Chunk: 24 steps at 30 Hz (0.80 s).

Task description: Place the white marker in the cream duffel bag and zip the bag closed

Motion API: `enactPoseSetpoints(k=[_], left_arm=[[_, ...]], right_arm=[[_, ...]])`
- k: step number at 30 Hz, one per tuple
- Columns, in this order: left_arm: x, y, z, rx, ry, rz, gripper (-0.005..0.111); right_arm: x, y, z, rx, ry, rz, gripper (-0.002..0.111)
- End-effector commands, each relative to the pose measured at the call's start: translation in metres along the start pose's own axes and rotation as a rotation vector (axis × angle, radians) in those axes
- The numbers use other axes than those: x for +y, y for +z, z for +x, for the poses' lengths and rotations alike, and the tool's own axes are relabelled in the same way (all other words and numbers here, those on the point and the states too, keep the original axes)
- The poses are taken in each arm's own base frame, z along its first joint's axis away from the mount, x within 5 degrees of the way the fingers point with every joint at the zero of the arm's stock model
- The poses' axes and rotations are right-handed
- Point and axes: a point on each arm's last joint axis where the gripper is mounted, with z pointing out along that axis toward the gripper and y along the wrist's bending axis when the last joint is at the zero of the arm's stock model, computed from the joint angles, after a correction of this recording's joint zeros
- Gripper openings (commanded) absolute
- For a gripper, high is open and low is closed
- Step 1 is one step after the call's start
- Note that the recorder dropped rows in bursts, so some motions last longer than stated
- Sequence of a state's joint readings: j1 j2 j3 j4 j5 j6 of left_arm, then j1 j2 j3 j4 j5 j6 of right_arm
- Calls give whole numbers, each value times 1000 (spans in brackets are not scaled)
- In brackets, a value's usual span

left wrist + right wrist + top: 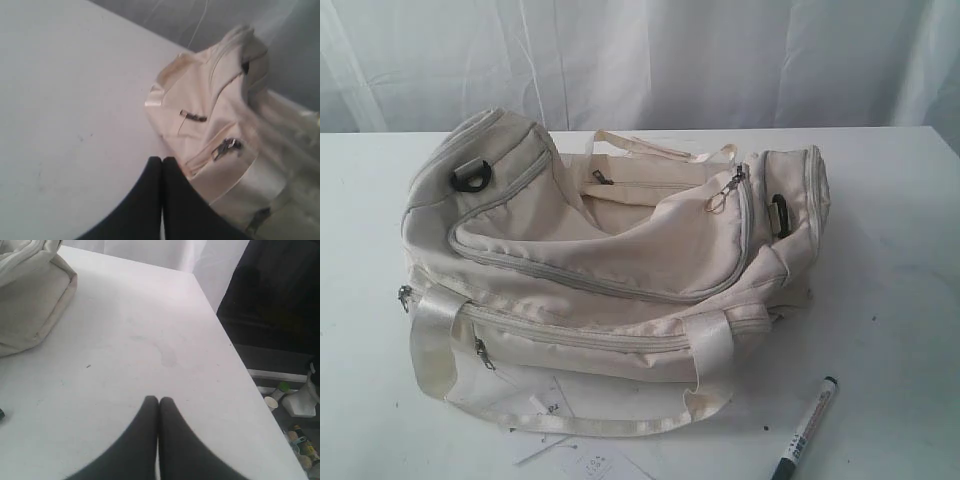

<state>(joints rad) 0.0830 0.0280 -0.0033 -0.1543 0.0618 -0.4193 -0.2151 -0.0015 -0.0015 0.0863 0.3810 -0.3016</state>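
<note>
While lying flat on the white bench (900, 250) at about five o'clock from the large soft cream fabric duffel bag (610, 260), looks easy to lift: slim white-barrelled marker with black cap (807, 428), judged light, rigid and smooth, so apt to roll or slip. Best pinched across the barrel near mid-length, jaws square to its long axis and clear of the cap. Points the cap toward seven o'clock, with the dark end reaching the exterior view's lower edge. Sits apart from the bag, near the looped cream handle (600, 422).

Sags as limp cloth does. Likely to shift and fold under a pull on the grey zipper (560, 272), so probably needs bracing with the second tool. Shows a metal zip pull (722, 197) at about two o'clock on the top flap. Cannot tell whether the main compartment stands open. Shows no contents anywhere.

Left tool (161, 159): closed tight, gripping nothing, hovering over bare bench near the bag's end. Right tool (159, 399): likewise closed and empty, above bare bench, with a bag corner nearby.
</note>
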Motion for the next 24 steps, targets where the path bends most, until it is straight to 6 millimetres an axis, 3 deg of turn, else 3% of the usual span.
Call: enactPoseSetpoints(k=[1,6,9,12,15,17,18,20,24], left_arm=[[-3,-1,-11,-123,-76,50,0],[-6,-3,-20,-234,-50,79,0],[-9,-6,-31,-339,239,58,0],[-24,-10,-57,-376,430,33,0],[-45,-4,-99,-385,550,9,0],[-59,5,-121,-308,554,13,0],[-72,18,-138,-132,560,22,0],[-83,32,-152,66,565,31,0],[-102,61,-174,402,555,53,0]], right_arm=[[0,0,0,-7,-4,6,0],[0,0,0,-7,-4,6,0],[-1,0,-1,-16,-58,16,0],[-3,0,-6,-70,-101,41,0],[-4,0,-10,-112,-102,55,0],[-6,-2,-18,-204,-51,73,0],[-10,-6,-32,-375,138,90,0],[-18,-16,-48,-602,373,98,0],[-29,-40,-69,-970,404,173,0]])
